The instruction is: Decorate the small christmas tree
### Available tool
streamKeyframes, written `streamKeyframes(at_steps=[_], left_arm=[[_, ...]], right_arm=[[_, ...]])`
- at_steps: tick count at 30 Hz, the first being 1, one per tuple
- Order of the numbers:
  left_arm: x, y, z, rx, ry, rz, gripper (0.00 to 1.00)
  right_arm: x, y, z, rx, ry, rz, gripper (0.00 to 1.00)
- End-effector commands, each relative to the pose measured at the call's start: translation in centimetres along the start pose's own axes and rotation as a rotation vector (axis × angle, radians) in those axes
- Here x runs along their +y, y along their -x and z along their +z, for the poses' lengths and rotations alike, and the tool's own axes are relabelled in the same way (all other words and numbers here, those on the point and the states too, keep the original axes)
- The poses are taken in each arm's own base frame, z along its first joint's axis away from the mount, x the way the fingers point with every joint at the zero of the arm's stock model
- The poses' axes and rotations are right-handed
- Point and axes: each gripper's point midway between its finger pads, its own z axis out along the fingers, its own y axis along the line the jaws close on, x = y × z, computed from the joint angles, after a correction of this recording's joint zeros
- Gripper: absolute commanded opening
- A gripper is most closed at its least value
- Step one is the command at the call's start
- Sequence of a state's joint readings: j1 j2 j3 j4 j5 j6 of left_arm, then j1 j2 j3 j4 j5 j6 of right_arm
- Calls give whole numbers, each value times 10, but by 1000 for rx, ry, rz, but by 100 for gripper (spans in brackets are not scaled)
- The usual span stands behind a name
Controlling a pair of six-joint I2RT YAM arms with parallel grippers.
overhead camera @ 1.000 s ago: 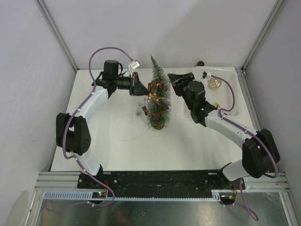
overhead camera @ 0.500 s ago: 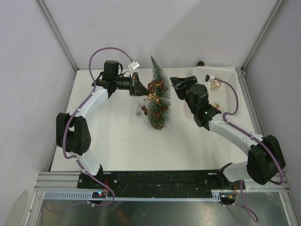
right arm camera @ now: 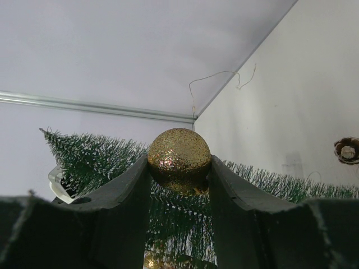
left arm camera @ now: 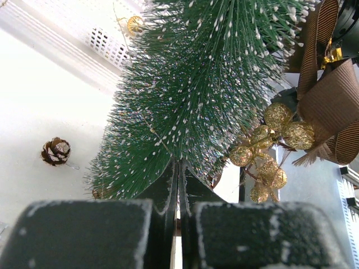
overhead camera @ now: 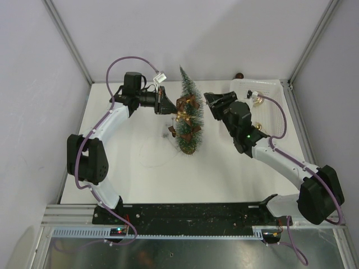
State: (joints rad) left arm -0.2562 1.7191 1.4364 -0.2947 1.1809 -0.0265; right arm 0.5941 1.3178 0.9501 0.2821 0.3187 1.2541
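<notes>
The small christmas tree (overhead camera: 189,120) stood upright on its wooden disc base near the middle of the white desk (overhead camera: 140,179). A brown ribbon bow (left arm camera: 331,95) and a gold berry cluster (left arm camera: 269,148) hung on the tree.

Left claw (overhead camera: 164,102): at the tree's left side, narrowed to a slit, tips among the bristles. Whether bristles were pinched could not be told.

Right claw (overhead camera: 212,104): just right of the tree, clamped on a gold glitter ball (right arm camera: 179,157).

A white mesh basket (overhead camera: 279,115) sat further right of the tree. A pine cone (left arm camera: 56,151) lay behind the tree.
</notes>
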Motion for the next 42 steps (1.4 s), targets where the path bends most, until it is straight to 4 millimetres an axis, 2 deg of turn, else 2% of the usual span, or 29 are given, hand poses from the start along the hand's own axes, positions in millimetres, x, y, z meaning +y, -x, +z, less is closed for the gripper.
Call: streamKeyframes(at_steps=[1, 21, 27, 35, 42], left_arm=[[-20, 13, -4, -20, -19, 73, 0], [-21, 14, -5, -23, -18, 81, 0], [-20, 13, -4, -20, -22, 75, 0], [-21, 13, -4, -21, -20, 77, 0], [-20, 12, -4, -20, -23, 71, 0]], right_arm=[[15, -1, -5, 4, 44, 29, 3], [8, -22, -6, 59, 19, 16, 3], [0, -22, -10, 59, 4, 10, 3], [-11, -35, -6, 96, -7, 18, 3], [4, -46, -3, 129, 70, 44, 3]])
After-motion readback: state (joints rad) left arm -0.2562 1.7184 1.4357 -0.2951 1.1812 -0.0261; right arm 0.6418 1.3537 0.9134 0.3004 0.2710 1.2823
